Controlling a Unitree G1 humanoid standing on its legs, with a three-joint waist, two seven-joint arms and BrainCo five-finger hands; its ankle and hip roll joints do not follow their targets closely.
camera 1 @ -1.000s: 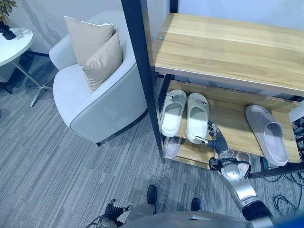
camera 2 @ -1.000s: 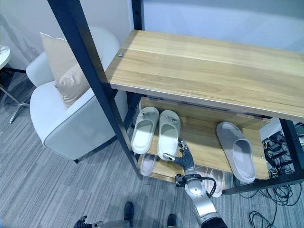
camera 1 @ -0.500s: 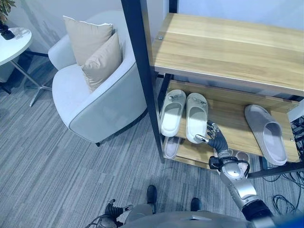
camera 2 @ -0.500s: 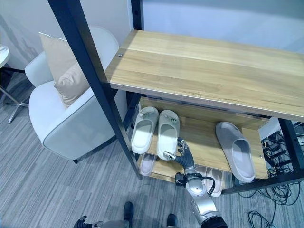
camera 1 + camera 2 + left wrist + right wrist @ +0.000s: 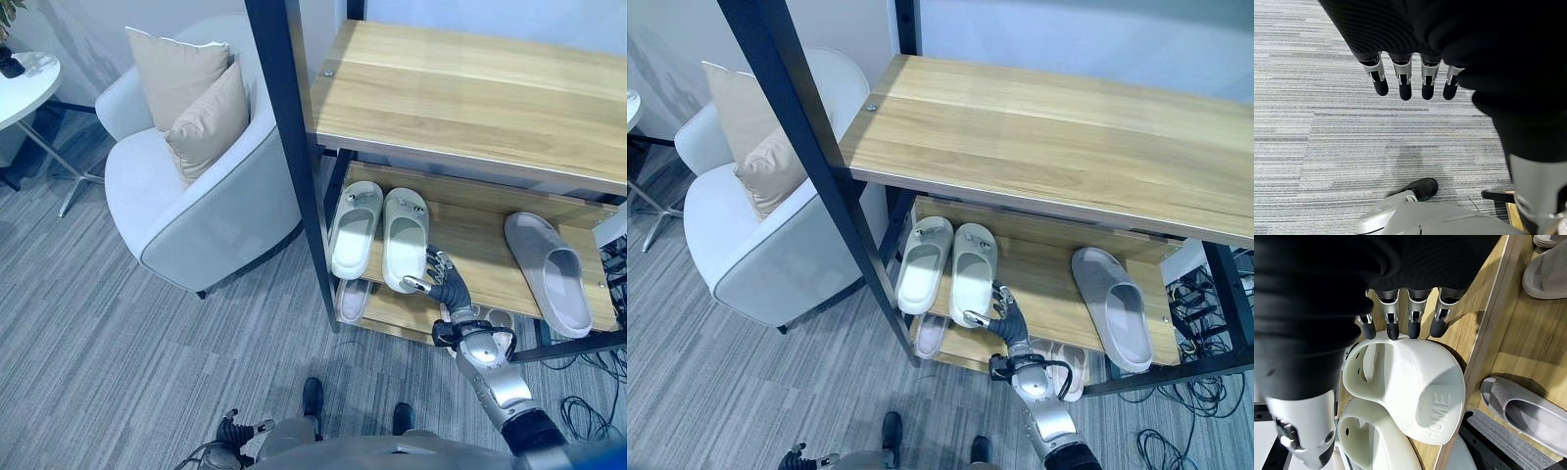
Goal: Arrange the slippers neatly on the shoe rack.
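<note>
White slippers (image 5: 382, 238) lie paired on wooden shoe rack (image 5: 470, 98).

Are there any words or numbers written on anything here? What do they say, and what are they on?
"HOME": raised letters on the heel end of the white rubber slipper on the wooden shoe rack shelf, seen in the right wrist view.
The other white slipper beside it has small marks on its strap, too small to read.
No words or numbers can be seen on the grey slipper.
</note>
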